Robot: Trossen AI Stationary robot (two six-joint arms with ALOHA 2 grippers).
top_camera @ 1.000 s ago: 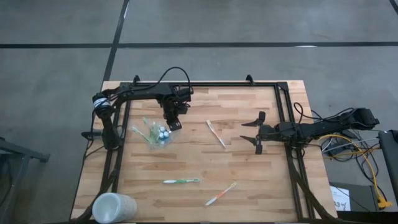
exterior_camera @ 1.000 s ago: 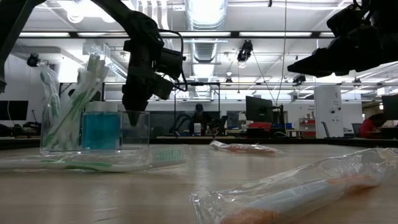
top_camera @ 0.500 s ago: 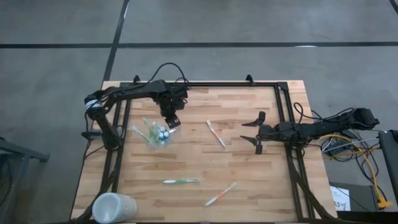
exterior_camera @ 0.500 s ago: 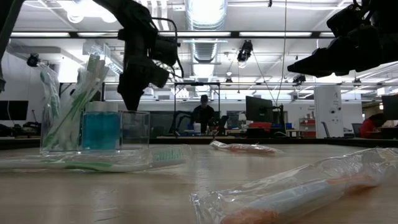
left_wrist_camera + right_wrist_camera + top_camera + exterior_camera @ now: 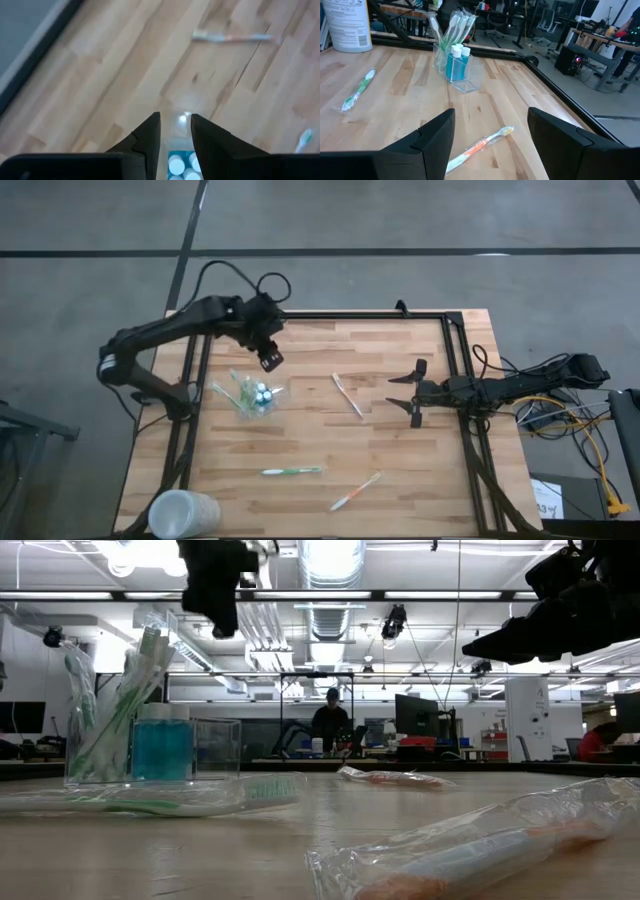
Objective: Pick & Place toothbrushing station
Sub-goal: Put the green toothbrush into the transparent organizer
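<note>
High view | toothbrushing station [image 5: 254, 395] clear, upright | left tool [image 5: 269, 359] parted, empty

A pale butcher-block table [image 5: 400, 460] stands on a grey concrete floor [image 5: 450, 215] crossed by dark lines. Beyond the table's far edge lies a large open workshop: bright strip lights [image 5: 330, 595] and silver ducting [image 5: 325, 560] run overhead, with desks and dark monitors [image 5: 415, 715] further back. A person [image 5: 330, 720] stands in the distance, apparently at a bench.
</note>
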